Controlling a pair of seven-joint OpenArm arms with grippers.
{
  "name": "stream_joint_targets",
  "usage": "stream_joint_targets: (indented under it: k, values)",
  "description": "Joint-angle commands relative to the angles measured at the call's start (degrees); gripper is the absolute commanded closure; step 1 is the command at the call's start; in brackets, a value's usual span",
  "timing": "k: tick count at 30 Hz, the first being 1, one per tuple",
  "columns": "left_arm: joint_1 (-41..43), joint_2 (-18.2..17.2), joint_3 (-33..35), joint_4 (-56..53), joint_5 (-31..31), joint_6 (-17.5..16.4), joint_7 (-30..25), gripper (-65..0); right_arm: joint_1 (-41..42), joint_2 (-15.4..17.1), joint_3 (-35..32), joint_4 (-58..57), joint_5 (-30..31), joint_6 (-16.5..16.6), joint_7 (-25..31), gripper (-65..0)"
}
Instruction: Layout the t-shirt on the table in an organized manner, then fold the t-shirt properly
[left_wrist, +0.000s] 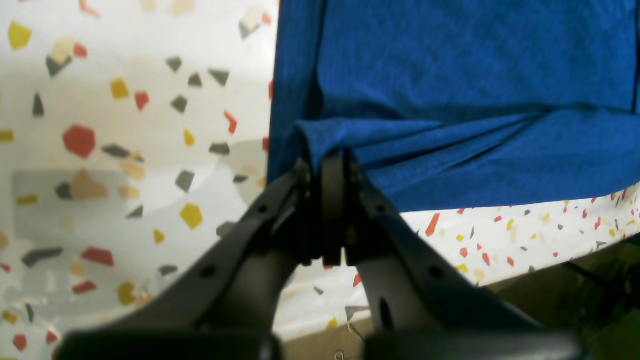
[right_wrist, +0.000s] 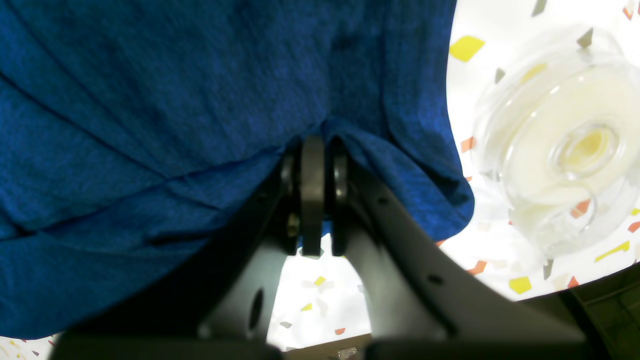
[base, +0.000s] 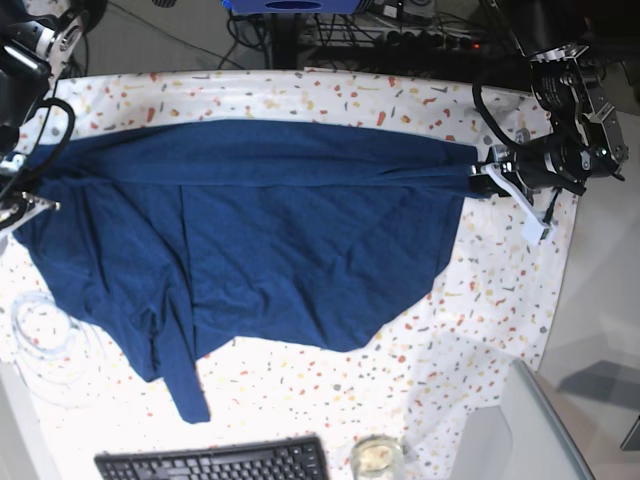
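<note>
Left fingers (left_wrist: 327, 165): clamped tight on t-shirt (base: 260, 230) corner, right edge.
Right fingers (right_wrist: 312, 155): pinching bunched fabric, left edge.
T-shirt: stretched across tabletop (base: 480, 300).
Risk: overpulling slips cloth free; sleeve stays crumpled.

t-shirt (base: 270, 240): dark navy, stretched wide, wrinkled, sleeve trailing | table (base: 470, 330): white, speckled, beneath

Right end effector (base: 22, 205) mostly beyond base view's edge.
</note>
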Motion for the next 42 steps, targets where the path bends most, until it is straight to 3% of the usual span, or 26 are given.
stream_joint_targets:
  k: [1, 9, 11, 15, 30, 32, 34, 35, 38, 42]
  values:
    - [-0.58, -0.58, -0.08, 0.8, -0.78, -0.05, -0.57, 0.0, 0.96, 1.19, -0.03, 0.87, -0.06, -0.27, 0.17, -0.2]
    - [-1.46, -0.58, -0.08, 0.8, -0.69, -0.05, -0.83, 0.0, 0.87, 1.19, -0.12, 0.95, -0.06, -0.27, 0.08, -0.2]
    - [-1.37, -0.49, -0.08, 0.8, -0.69, 0.04, -3.03, 0.0, 0.87, 1.19, -0.12, 0.95, -0.06, -0.27, 0.08, -0.2]
    - [-0.85, -0.49, 0.01, 0.8, -0.87, 2.68, -5.58, 0.0, 0.79, 1.19, -0.12, 0.95, -0.06, -0.27, 0.34, -0.2]
    - [-2.52, -0.49, -0.08, -3.42, -0.78, 3.12, -5.75, 0.0, 0.79, 1.19, 0.41, 1.13, -0.06, -0.27, 0.43, -0.9]
    - [-2.87, -0.49, -0.26, -4.39, -0.78, 3.12, -5.75, 0.0, 0.79, 0.92, 0.41, 2.62, -0.06, -0.27, 0.43, -4.1]
    - [-3.13, -0.49, -0.43, -4.56, -0.96, 3.12, -5.84, 0.0, 0.35, 0.75, 0.41, 5.0, -0.06, -0.27, 0.43, -12.6]
    - [-3.13, -0.49, -0.43, -4.47, -0.96, 3.12, -5.93, -3.9, -0.18, 0.75, 0.41, 6.05, -0.06, -0.27, 0.52, -17.1]
    - [-3.92, -0.49, -0.43, -4.39, -1.04, 3.12, -6.28, -26.0, -0.89, 0.66, 0.41, 9.92, -0.06, -0.36, 0.52, -29.3]
    - [-4.19, -0.49, -0.52, -4.3, -1.13, 2.94, -10.06, -47.9, -2.56, 0.75, 0.41, 14.05, -0.06, -0.36, 0.6, -36.5]
